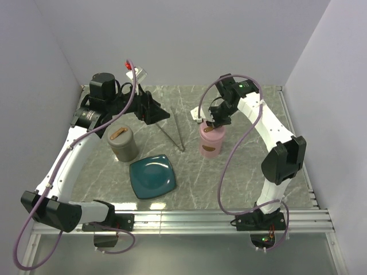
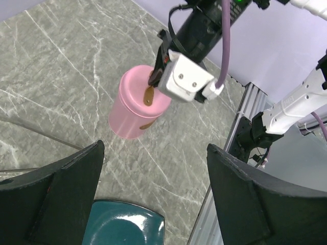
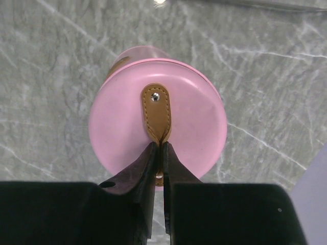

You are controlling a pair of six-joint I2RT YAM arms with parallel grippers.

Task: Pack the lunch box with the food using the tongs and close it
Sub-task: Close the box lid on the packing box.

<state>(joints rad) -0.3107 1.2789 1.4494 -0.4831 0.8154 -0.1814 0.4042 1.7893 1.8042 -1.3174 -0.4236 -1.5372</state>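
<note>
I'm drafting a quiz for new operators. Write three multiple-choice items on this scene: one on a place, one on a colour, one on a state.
1. The tongs lie: A) on the table between the grey canister and the pink canister; B) in a hand; C) on a lid.
2. The strap on the pink lid is: A) black; B) brown; C) white.
3. The right hand is: A) wide open; B) out of view; C) shut on the strap.
Key: A, they lie flat on the marble; B, brown leather; C, fingertips pinch it.

Grey marbled table (image 1: 229, 172), pink canister (image 1: 210, 144), grey canister (image 1: 123, 146), teal square plate (image 1: 152, 176), silver tongs (image 1: 175, 130) between canisters
</note>
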